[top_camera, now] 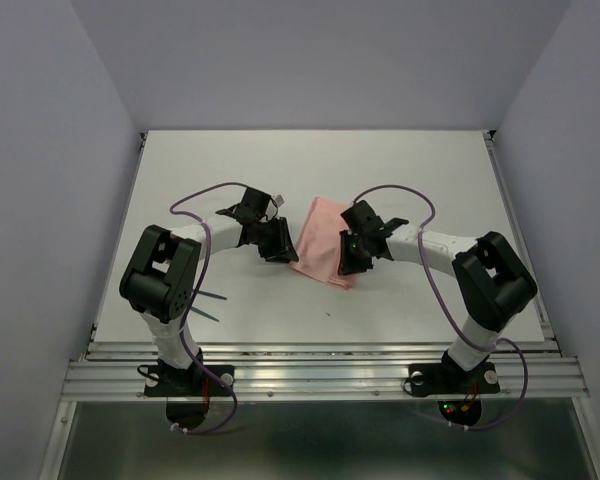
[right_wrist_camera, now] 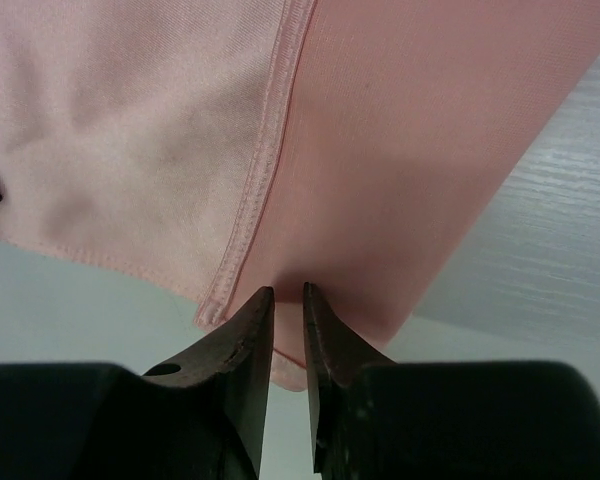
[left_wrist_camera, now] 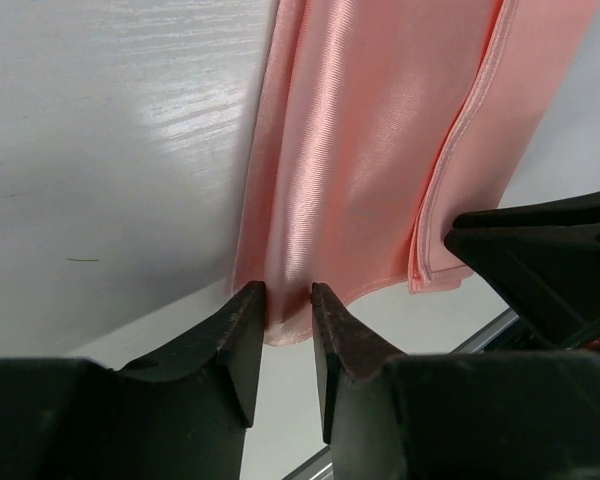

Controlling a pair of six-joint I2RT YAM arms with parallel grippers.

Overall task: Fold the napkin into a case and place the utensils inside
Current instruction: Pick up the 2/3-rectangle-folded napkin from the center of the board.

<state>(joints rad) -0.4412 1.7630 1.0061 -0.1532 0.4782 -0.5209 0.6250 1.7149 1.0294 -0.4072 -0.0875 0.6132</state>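
Napkin: the salmon-pink napkin (top_camera: 325, 240) lies flat in the middle of the table (top_camera: 430, 170), tilted, between the two grippers.
Fold state: we see a narrow doubled shape. In the wrist views a stitched hem (right_wrist_camera: 265, 170) of one layer lies over another layer.
Left gripper: the left gripper (left_wrist_camera: 288, 298) is low at the napkin's left side. Its fingers (left_wrist_camera: 245, 320) stand close together with the cloth edge in the narrow gap. We cannot tell whether they are pinching it.
Right gripper: the right gripper (right_wrist_camera: 288, 298) is at the near right end, with its fingers set either side of the cloth edge beside the hem. The gap is slim, and we cannot tell whether there is a grasp.
Utensils: the teal utensils (top_camera: 212, 303) lie on the table beside the left arm (top_camera: 165, 275), partly hidden by it and well apart from the napkin.
Done: we judge that at least one fold is in place.
Left to do: we judge that the pouch is not yet finished. Further folding comes next, then picking up the utensils and sliding them inside.
Caution: the cloth is thin and glossy, so a shallow pinch may catch only the top layer.
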